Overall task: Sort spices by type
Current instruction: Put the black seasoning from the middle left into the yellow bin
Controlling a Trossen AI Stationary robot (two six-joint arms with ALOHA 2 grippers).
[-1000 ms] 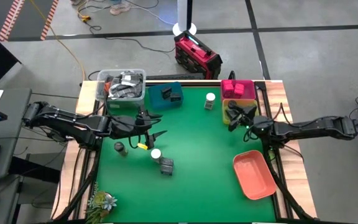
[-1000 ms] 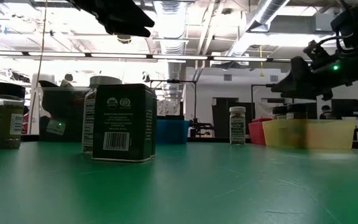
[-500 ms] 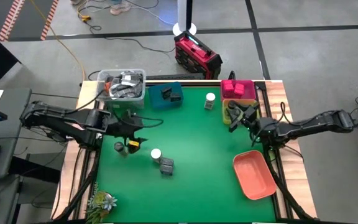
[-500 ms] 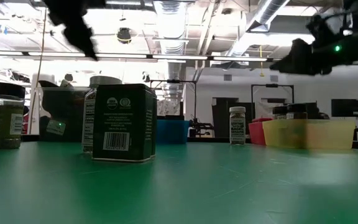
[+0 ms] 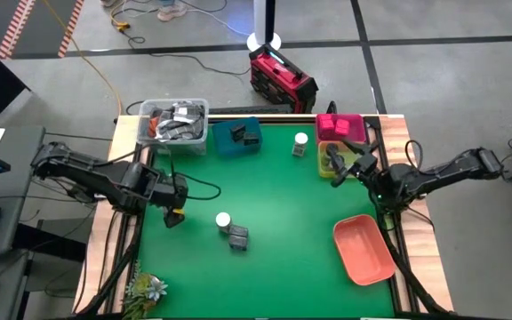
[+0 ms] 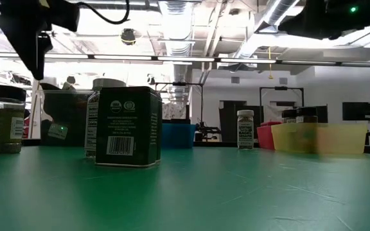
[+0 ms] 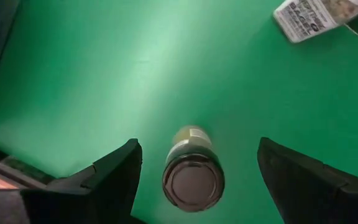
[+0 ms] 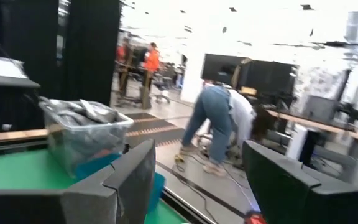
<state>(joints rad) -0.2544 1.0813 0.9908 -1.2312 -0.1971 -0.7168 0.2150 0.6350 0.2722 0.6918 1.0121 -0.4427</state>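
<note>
Left gripper (image 7: 194,180) spread open, empty, above the dark-lidded jar (image 7: 193,176), left-centre of the high view. Rigid, light, probably slick: you should pinch its lid sides. Right gripper (image 5: 352,166) open, empty, at the yellow tray (image 5: 327,147).

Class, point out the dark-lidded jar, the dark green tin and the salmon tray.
dark-lidded jar (image 7: 193,184), left wrist view, lid top.
dark green tin (image 6: 128,127), low view, front label.
salmon tray (image 5: 364,250), high view, bare floor.
</note>
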